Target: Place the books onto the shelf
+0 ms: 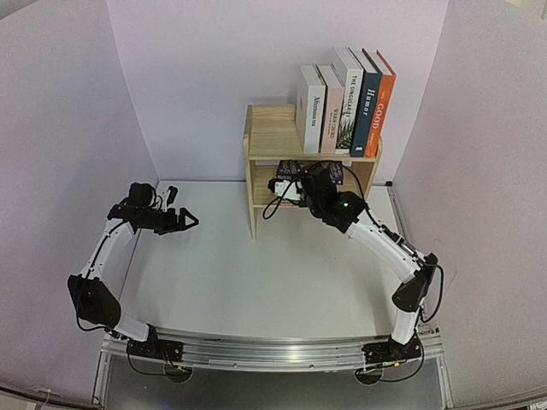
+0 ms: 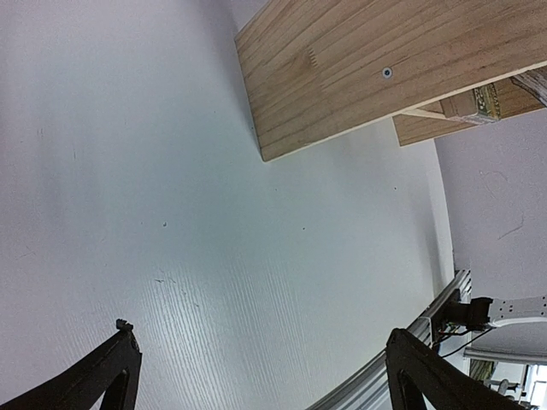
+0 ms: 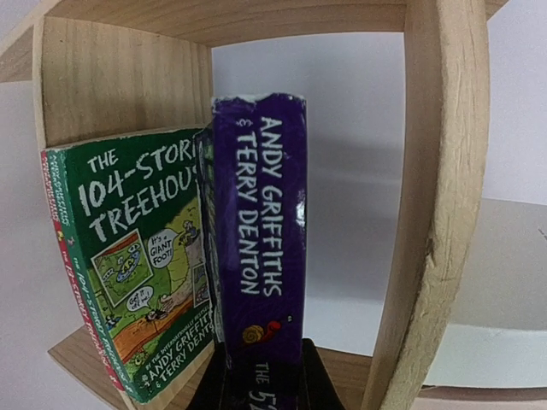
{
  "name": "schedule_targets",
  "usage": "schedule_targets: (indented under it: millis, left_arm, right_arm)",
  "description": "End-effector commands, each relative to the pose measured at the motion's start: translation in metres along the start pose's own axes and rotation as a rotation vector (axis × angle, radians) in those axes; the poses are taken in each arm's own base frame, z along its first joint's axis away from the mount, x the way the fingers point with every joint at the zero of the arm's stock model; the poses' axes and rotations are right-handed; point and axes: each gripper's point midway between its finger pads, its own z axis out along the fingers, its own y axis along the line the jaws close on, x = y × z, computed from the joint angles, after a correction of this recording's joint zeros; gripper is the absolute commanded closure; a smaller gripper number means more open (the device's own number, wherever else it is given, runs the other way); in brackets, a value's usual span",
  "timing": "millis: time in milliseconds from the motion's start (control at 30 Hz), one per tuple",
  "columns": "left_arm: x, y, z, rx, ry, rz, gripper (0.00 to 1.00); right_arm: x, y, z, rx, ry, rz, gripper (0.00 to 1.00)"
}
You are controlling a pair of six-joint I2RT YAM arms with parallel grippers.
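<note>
Desk (image 1: 231, 273): white, walled in pale on three sides, both arms bolted at its near edge.

Shelf (image 1: 272, 137): light wood, two tiers, stood at the far side of the desk, right of centre. The left wrist camera showed one of its solid panels (image 2: 359, 68).

Top tier: five books stood upright in a row at the right end, spines facing the arms. From left: white book (image 1: 310, 109), pale pink book (image 1: 330, 109), white book with green plant (image 1: 348, 98), navy "Humor" (image 1: 367, 102), orange "GOOD" (image 1: 382, 102). The left half of that tier was bare wood.

Lower tier, seen from the right wrist: purple book (image 3: 261, 213) flat, spine outward, under the top board (image 3: 432, 213). Green "Treehouse" book (image 3: 137, 256) lay beneath it. A red-spined book (image 3: 81, 299) seemed to sit under the green one; too little showed to be sure.

Right gripper (image 3: 261, 380): reached into the lower tier, fingers clamped around the middle of the purple book's spine.

Left gripper (image 1: 190, 220): jaws wide apart, holding nothing, over the desk well left of the shelf.
</note>
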Motion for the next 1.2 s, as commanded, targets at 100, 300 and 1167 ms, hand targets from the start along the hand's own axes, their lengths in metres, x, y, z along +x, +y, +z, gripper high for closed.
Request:
schedule_targets:
  millis: [100, 300, 1167]
  left_arm:
    - [-0.003, -0.005, -0.009, -0.002, -0.033, 0.035, 0.0]
    - [-0.004, -0.005, -0.008, 0.004, -0.032, 0.031, 0.0]
    - [0.0, -0.001, -0.003, 0.01, -0.014, 0.011, 0.0]
  right_arm:
    - [-0.002, -0.016, 0.014, 0.08, -0.064, 0.046, 1.0]
    - [0.003, 0.003, 0.027, 0.029, -0.078, 0.032, 1.0]
    - [0.02, 0.045, 0.051, -0.081, -0.083, -0.021, 1.0]
